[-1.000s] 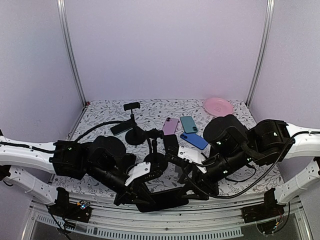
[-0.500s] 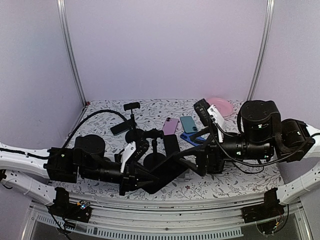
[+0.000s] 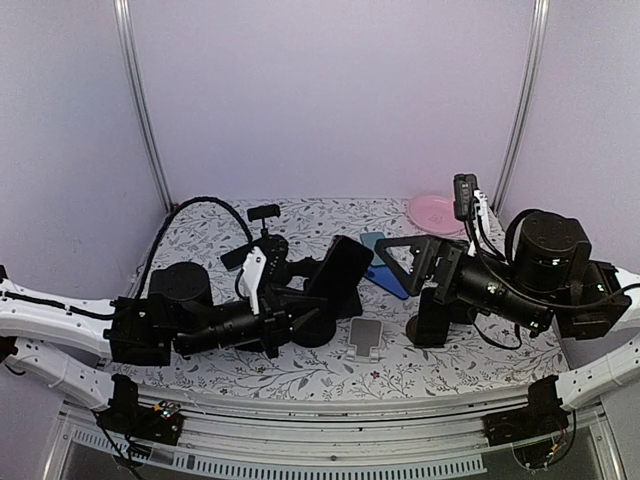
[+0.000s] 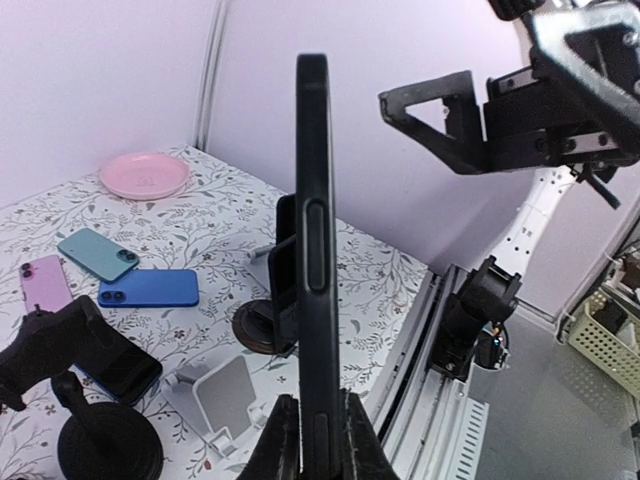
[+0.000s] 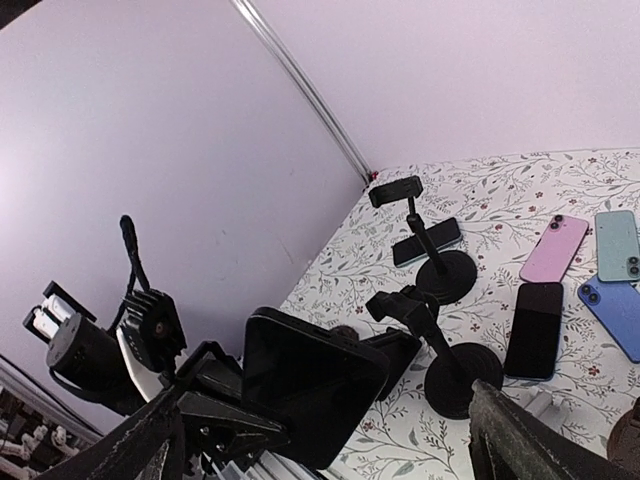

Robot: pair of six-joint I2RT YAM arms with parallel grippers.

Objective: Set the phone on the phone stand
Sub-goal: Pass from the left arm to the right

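mostly cropped left claw [image 4: 313, 432], phone [image 4: 313, 230] edge-on

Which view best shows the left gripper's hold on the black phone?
Left wrist: the black phone stands edge-on, its lower end clamped in the left gripper. The top external view shows the phone held aloft, the grip hard to make out. The right wrist view shows its broad face and part of the grip.

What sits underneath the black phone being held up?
A black stand with a round base, beside a small grey stand. The black phone covers part of its clamp.
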